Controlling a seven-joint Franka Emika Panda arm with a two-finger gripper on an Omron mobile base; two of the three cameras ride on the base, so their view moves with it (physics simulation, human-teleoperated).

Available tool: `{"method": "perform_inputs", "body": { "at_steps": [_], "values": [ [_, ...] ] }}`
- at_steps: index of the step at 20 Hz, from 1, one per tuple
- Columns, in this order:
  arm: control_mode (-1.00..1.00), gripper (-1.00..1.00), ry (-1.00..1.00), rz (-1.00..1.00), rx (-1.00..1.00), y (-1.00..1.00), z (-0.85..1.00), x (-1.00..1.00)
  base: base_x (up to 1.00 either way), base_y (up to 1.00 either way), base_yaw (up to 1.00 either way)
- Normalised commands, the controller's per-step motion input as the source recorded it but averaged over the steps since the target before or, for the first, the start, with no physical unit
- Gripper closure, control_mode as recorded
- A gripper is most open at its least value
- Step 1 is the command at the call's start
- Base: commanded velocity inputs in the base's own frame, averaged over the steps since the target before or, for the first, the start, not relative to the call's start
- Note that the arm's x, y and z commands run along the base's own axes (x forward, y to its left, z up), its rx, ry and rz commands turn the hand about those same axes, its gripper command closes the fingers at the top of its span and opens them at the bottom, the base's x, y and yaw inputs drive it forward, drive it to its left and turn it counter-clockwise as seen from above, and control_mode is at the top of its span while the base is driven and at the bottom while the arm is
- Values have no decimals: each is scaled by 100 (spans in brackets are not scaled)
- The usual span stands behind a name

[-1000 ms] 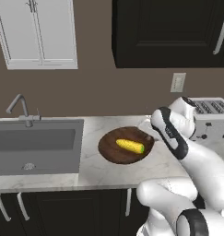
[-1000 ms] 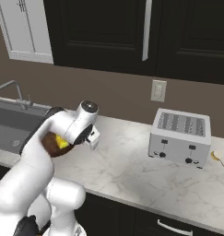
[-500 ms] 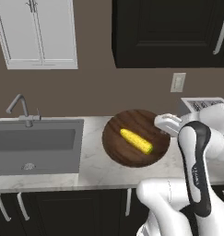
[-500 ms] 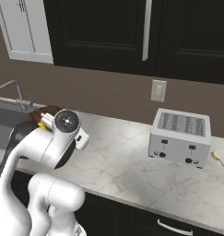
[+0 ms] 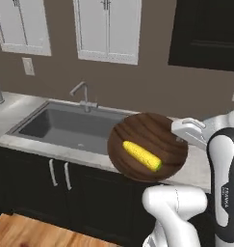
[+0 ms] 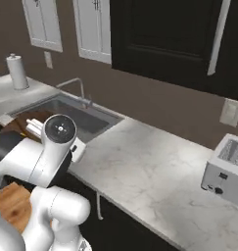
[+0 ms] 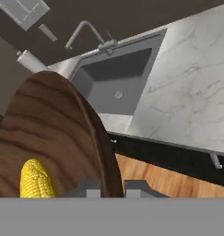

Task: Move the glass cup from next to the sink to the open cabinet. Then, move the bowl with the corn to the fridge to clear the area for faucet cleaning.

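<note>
Left base view first: the bowl (image 5: 148, 152) is up in the air in front of the counter edge, tipped a bit toward the camera so you can see right into it, and the corn (image 5: 142, 155) lies diagonally across the middle of it, green tip pointing lower right. The gripper (image 5: 182, 138) sits at the bowl's right rim, with the white arm rising behind it on the right. Behind and left of the bowl is the sink (image 5: 65, 126), and the faucet (image 5: 83, 94) stands at its back edge under the white cabinets (image 5: 107, 29). A slice of wood floor (image 5: 27, 234) shows bottom left. Right base view: the arm's round joint blocks most of the action, but a bit of the bowl (image 6: 25, 121) peeks out left of it, over the sink's near side. A paper towel roll (image 6: 17, 71) stands far left on the counter, the dark cabinet (image 6: 169, 37) hangs up top, and a toaster (image 6: 227, 168) sits at the right. Hand view: the finger tips (image 7: 92, 189) are pinched together on the bowl's rim, one on each side of the wall, and the corn (image 7: 36, 179) is just inside at lower left. Beyond the bowl you can see the sink (image 7: 118, 80) and the marble counter (image 7: 191, 87).
</note>
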Motion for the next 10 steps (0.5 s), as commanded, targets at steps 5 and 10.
{"method": "perform_inputs", "body": {
  "at_steps": [5,10],
  "values": [
    [100,100,0,0,0,0,0,0,0,49,84],
    [100,100,0,0,0,0,0,0,0,50,87]
  ]
}}
